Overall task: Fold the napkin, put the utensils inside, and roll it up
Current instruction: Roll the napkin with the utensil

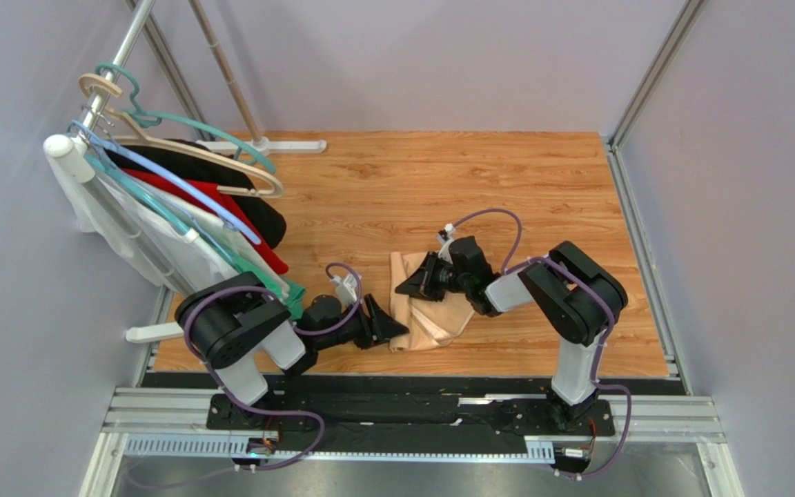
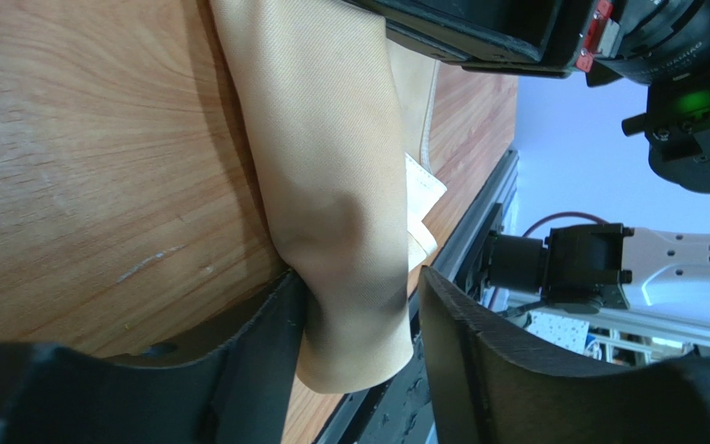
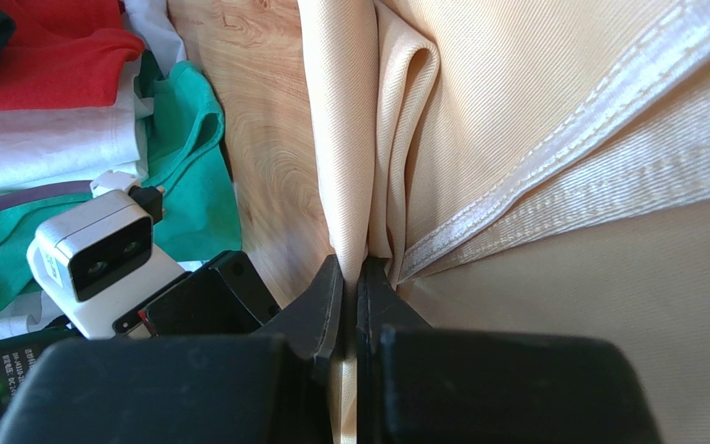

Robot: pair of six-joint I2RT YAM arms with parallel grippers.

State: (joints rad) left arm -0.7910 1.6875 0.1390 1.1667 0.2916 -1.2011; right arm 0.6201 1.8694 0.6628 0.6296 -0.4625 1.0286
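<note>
Straddling the near bunched end of the napkin [image 2: 331, 139], the left gripper [image 2: 359, 282] stands open, one finger on cloth, the other just clear. Napkin lies folded on the table [image 1: 391, 186] between both arms; farther off, the right gripper [image 3: 357, 277] pinches a fold edge tight. Best to close left squarely and keep both ends level.

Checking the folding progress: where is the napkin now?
In the top view the napkin lies on the table near its front edge, the left gripper straddling its left edge, the right gripper pinching it.
</note>
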